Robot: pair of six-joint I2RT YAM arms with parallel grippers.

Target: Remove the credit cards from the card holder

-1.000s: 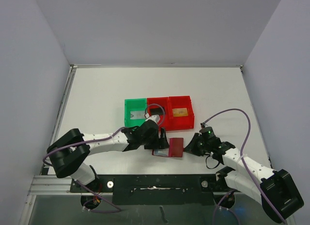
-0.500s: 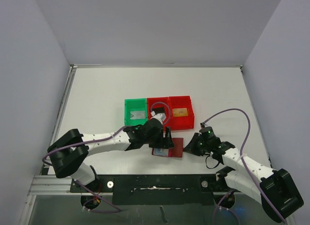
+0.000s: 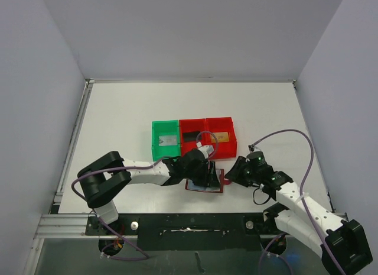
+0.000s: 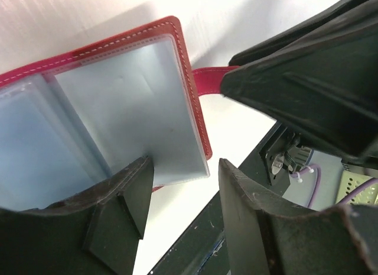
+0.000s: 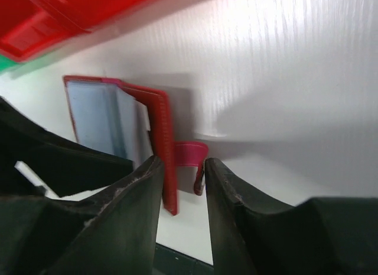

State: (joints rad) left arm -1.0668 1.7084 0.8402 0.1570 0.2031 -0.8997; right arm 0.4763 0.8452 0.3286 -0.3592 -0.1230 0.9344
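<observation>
The card holder (image 3: pixel 204 187) lies open on the table near the front edge, pale blue-grey pockets up (image 4: pixel 130 103). No card shows in its pockets. My left gripper (image 3: pixel 208 173) hangs over it, open (image 4: pixel 183 180), one finger overlapping the pocket leaf's lower edge. My right gripper (image 3: pixel 228 178) is at the holder's right edge, its fingers opening either side of the red closing tab (image 5: pixel 190 152) and the holder's edge. The credit cards lie in the bins: silver-grey (image 3: pixel 168 140), black (image 3: pixel 190 136), gold-orange (image 3: pixel 220 136).
A green bin (image 3: pixel 155 139) and two red bins (image 3: pixel 205 122) stand in a row just behind the holder. The black front rail (image 3: pixel 189 222) runs close below it. The two grippers are almost touching; the right one fills the left wrist view's upper right (image 4: pixel 307 86).
My left gripper has moved right over the holder. The holder's raised right cover now lies down. My right gripper has opened a little at the tab.
</observation>
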